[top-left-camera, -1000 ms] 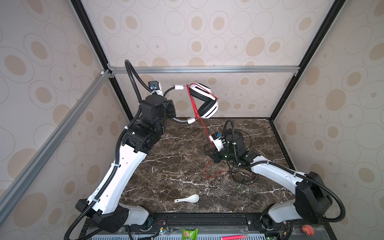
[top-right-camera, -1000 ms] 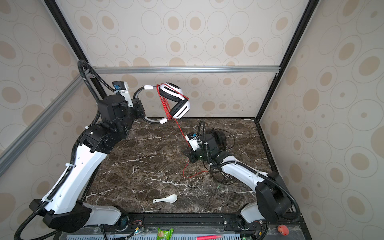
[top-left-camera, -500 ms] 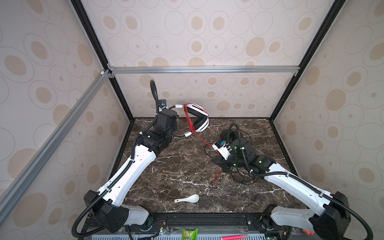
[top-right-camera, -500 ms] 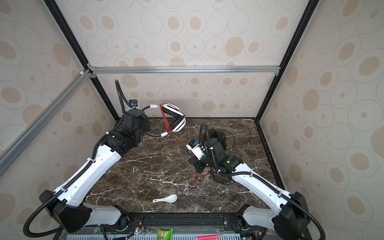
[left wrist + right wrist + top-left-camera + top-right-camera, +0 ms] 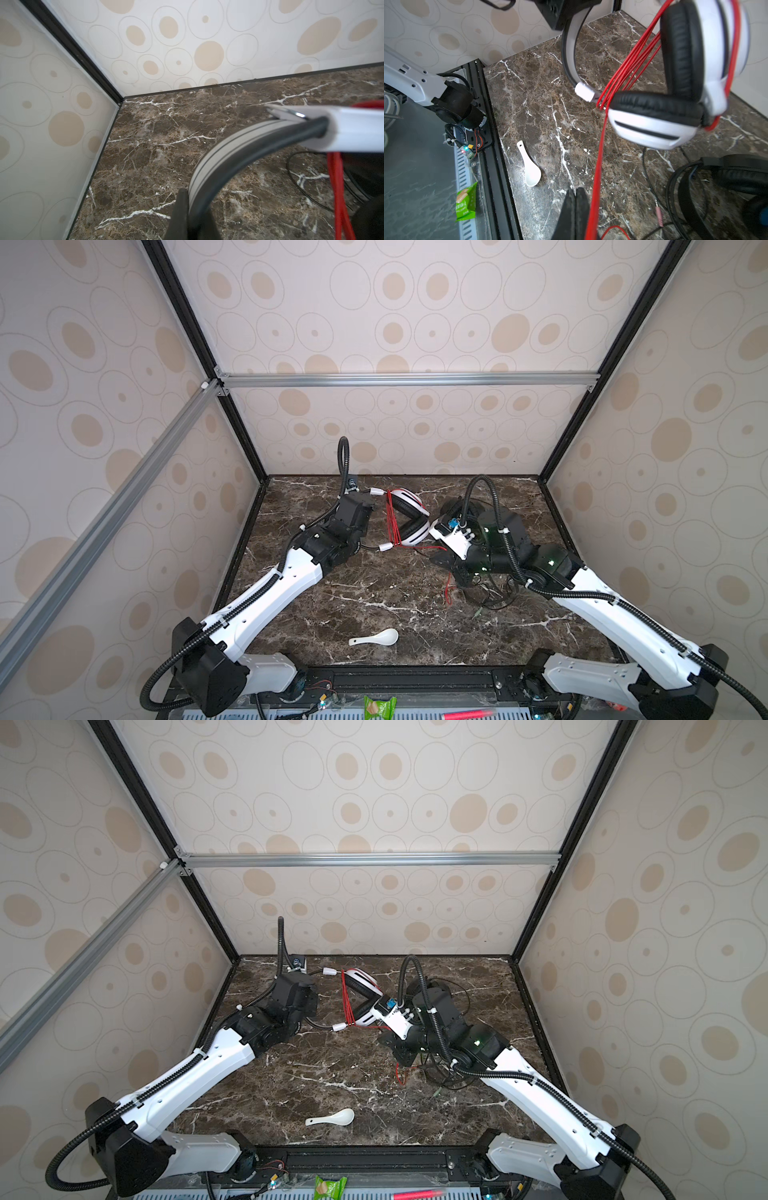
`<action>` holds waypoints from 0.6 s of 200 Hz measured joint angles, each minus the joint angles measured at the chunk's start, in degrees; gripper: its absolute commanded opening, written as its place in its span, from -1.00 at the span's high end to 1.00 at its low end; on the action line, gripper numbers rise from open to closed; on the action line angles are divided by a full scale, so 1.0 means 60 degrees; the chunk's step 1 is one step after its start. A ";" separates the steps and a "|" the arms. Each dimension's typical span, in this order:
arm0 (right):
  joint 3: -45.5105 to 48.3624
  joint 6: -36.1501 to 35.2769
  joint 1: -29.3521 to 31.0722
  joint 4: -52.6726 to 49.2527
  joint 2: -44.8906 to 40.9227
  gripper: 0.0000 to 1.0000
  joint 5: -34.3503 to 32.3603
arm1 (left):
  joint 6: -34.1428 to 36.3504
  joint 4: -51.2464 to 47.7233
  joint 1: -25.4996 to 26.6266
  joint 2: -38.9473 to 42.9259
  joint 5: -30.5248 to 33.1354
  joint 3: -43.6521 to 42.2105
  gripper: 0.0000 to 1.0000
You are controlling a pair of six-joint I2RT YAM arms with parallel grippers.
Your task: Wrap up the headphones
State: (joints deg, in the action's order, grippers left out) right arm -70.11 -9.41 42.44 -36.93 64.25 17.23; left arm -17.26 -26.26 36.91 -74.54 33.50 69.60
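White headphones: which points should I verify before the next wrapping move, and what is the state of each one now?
1. Left gripper shut on the grey band of the white headphones: ok.
2. Red cord wound in several turns over these headphones: ok.
3. Right gripper pinching the red cord: cannot tell; its jaws are shut and the cord runs taut beside them.
4. Whole cord wound: not ok; a loose tail lies on the table.
5. Black headphones out of the way: not ok; their black cord lies close to the red cord.
6. White spoon apart from the work: ok.
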 measured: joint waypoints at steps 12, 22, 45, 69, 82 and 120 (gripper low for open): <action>-0.0557 -0.0160 -0.0004 -0.0295 0.0175 1.00 -0.0215 | 0.0160 -0.0015 0.0153 -0.0004 -0.0335 -0.0087 1.00; -0.0987 -0.0310 -0.0004 -0.0514 0.0368 1.00 -0.0375 | 0.0324 -0.0069 0.0273 -0.0004 -0.0576 -0.0124 1.00; -0.1668 -0.0641 0.0000 -0.1013 0.0834 1.00 -0.0612 | 0.0692 -0.0178 0.0554 -0.0015 -0.1016 -0.0124 1.00; -0.1942 -0.1013 0.0000 -0.1450 0.1239 0.96 -0.0747 | 0.1122 -0.0357 0.0750 -0.0149 -0.1443 -0.0124 1.00; -0.1942 -0.1195 0.0000 -0.1628 0.1337 0.94 -0.0889 | 0.1373 -0.0470 0.0856 -0.0313 -0.1603 -0.0124 1.00; -0.1942 -0.1654 0.0000 -0.1949 0.1581 0.88 -0.1388 | 0.1883 -0.0754 0.1206 -0.0769 -0.1843 -0.0124 1.00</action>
State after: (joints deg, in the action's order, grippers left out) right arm -81.76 -19.33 42.44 -48.62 73.73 8.91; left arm -5.96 -30.79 44.14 -79.15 22.44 68.86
